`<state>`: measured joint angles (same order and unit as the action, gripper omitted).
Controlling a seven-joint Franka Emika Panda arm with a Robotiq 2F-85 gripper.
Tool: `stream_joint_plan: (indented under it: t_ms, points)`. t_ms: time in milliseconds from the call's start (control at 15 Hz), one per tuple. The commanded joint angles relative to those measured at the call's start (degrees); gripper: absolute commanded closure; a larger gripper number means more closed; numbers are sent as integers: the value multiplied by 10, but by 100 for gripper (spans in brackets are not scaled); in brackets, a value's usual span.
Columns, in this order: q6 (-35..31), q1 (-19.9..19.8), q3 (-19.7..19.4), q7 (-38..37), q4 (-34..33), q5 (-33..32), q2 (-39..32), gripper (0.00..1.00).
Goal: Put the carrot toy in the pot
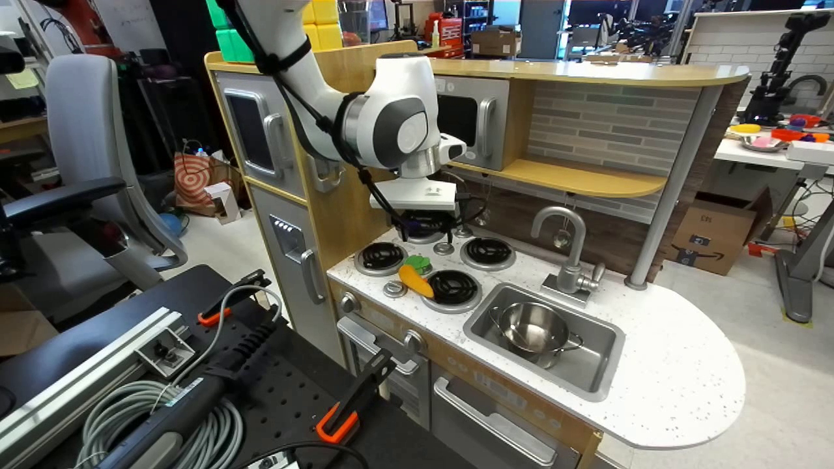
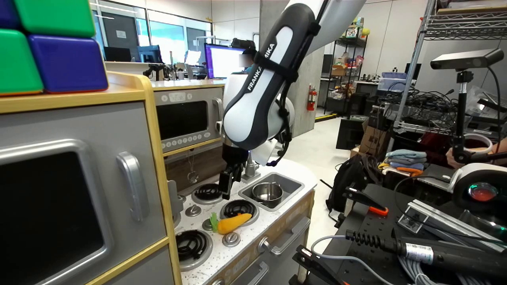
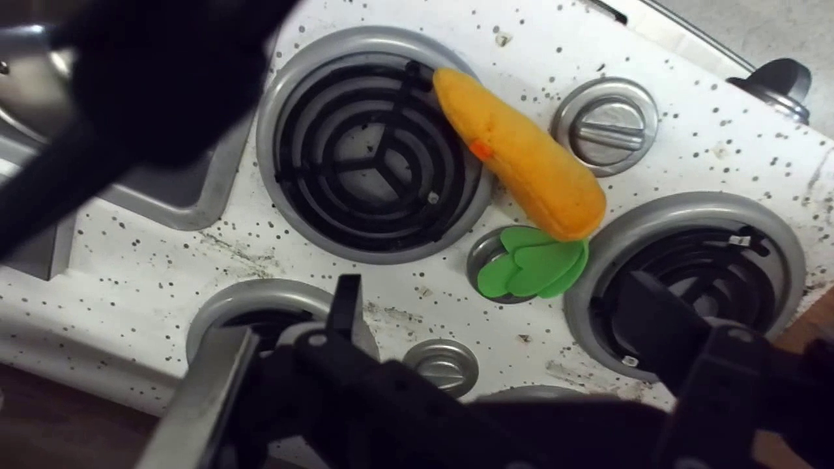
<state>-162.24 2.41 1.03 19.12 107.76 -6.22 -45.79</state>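
Carrot toy (image 1: 416,281) is lying loose on the white countertop (image 1: 684,365) of this play kitchen. The tip pokes over the edge of a burner (image 3: 374,163), the fat part is just beside a silver knob (image 3: 609,127), and the green leaves (image 3: 537,267) flop across a small metal disc (image 3: 483,254). The gripper (image 3: 493,283) hangs above the burners with its jaws spread wide and nothing between them — so I'd call this the approach, no grasp made yet. Meanwhile the pot (image 1: 534,329) sits in the sink (image 1: 609,384) next door, waiting.

Next move, if you ask me: come toward the front edge, turn the wrist so the jaws line up across the orange body (they look set at a slant to it), then drop down and pinch the middle. I'd stay off the leaves, they look thin and floppy and probably make a lousy handle. That knob could get in one jaw's way too, so easy on that side. After that it's just lift, swing over the sink rim, let go above the pot — simple on paper anyway.
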Motion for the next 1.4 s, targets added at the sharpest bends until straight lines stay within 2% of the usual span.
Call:
stream_joint_plan:
  t_ms: [0, 67, 133, 467, 600, 733, 800, 1067, 1333]
  points:
    - [6, -8, 7, -14, -5, -18, -2, 0]
    - [7, -7, 6, -15, -7, -18, -3, 0]
    - [27, -16, 13, 21, -8, -34, 1, 0]
    - [111, -86, 92, 172, -39, -48, -27, 0]
    - [154, -90, 98, 219, -54, -48, -43, 0]
    - [150, -55, 63, 189, -59, -54, -52, 0]
    - [139, -74, 80, 199, -33, -37, -32, 0]
    - [139, -65, 72, 197, -43, -41, -47, 0]
    - [103, -78, 90, 205, -55, -28, -77, 0]
